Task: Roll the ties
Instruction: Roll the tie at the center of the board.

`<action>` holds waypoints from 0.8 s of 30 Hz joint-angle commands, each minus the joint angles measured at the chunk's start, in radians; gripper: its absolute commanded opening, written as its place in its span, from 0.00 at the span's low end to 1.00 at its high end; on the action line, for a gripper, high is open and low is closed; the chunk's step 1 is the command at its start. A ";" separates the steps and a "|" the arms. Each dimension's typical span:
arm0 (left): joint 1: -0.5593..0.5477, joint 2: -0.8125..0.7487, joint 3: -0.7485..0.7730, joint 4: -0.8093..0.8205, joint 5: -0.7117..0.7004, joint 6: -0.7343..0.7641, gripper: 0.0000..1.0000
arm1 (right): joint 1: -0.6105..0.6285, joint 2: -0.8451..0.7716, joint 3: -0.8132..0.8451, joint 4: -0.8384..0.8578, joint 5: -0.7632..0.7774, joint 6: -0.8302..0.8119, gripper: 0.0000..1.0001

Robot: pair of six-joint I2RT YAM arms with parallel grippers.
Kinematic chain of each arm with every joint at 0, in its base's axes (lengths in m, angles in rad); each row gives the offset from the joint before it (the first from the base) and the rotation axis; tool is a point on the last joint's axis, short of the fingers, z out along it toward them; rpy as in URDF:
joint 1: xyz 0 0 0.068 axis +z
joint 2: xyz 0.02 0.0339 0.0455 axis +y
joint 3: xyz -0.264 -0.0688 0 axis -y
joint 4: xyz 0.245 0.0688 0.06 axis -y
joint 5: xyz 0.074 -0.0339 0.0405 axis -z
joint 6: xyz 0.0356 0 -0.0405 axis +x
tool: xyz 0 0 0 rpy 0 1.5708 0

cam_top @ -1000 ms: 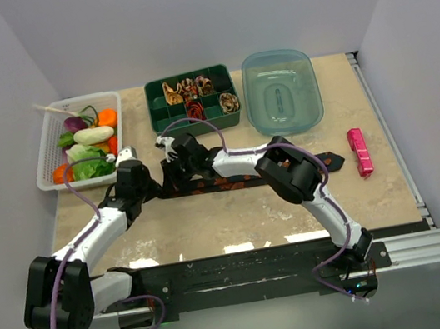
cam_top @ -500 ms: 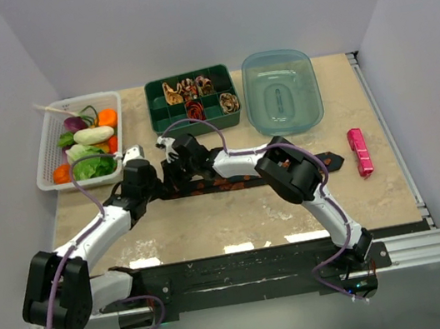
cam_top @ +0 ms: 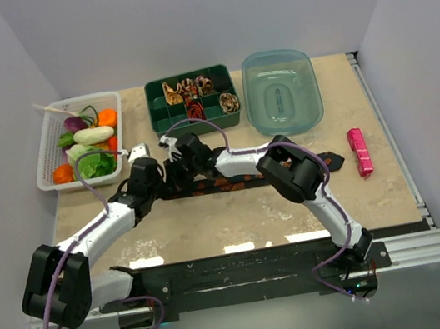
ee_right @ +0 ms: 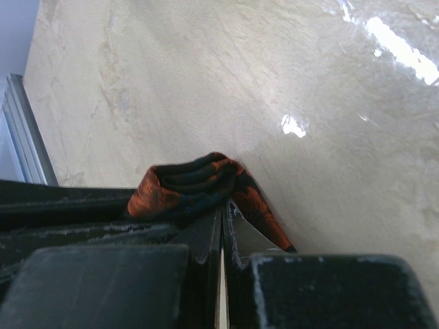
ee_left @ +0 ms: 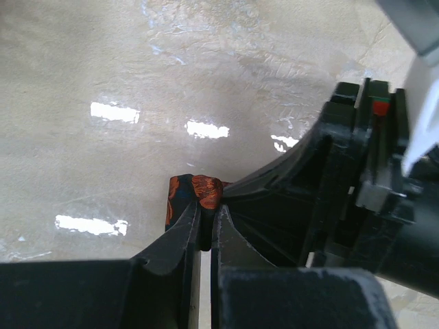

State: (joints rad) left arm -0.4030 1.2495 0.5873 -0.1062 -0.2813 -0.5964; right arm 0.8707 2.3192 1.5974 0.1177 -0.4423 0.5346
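Observation:
A long black tie with orange-red spots [cam_top: 240,180] lies across the table's middle, its left end partly rolled. My left gripper [cam_top: 164,181] and right gripper [cam_top: 175,172] meet at that rolled end. In the left wrist view the left gripper [ee_left: 208,216] is shut on the rolled end [ee_left: 199,190], with the right gripper's black body close on the right. In the right wrist view the right gripper [ee_right: 223,212] is shut on the layered coil [ee_right: 185,184]. Finished coiled ties [cam_top: 190,89] in tan, red and dark sit in a green compartment box [cam_top: 164,121].
A white basket [cam_top: 44,160] of toy vegetables stands at the back left. A clear blue-green tub [cam_top: 283,101] stands right of the green box. A small pink bar [cam_top: 359,151] lies near the tie's right end. Purple cables loop over both arms.
My left arm has swung right and a little farther back, bringing its gripper in against the tie's rolled end. The right arm and the tie have barely moved.

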 commanded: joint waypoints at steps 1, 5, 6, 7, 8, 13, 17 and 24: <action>-0.017 0.002 0.048 -0.036 -0.100 0.026 0.00 | 0.004 -0.153 -0.008 -0.038 0.043 -0.056 0.00; -0.031 -0.002 0.060 -0.069 -0.151 0.040 0.00 | 0.001 -0.188 -0.014 -0.087 0.099 -0.093 0.00; -0.034 -0.004 0.063 -0.073 -0.160 0.044 0.00 | 0.001 -0.195 -0.017 -0.089 0.102 -0.094 0.00; -0.039 -0.001 0.069 -0.084 -0.176 0.047 0.00 | -0.002 -0.198 -0.019 -0.092 0.106 -0.099 0.00; -0.043 0.004 0.074 -0.090 -0.179 0.050 0.00 | -0.004 -0.199 -0.019 -0.104 0.115 -0.099 0.00; -0.088 0.034 0.098 -0.115 -0.225 0.058 0.00 | -0.032 -0.213 -0.042 -0.115 0.145 -0.114 0.00; -0.122 0.074 0.118 -0.122 -0.242 0.061 0.00 | -0.073 -0.231 -0.082 -0.147 0.155 -0.113 0.00; -0.172 0.148 0.152 -0.130 -0.263 0.050 0.00 | -0.144 -0.264 -0.131 -0.156 0.160 -0.122 0.00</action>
State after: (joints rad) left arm -0.5537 1.3708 0.6945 -0.2340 -0.4988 -0.5545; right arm 0.7536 2.1433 1.4826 -0.0326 -0.3046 0.4351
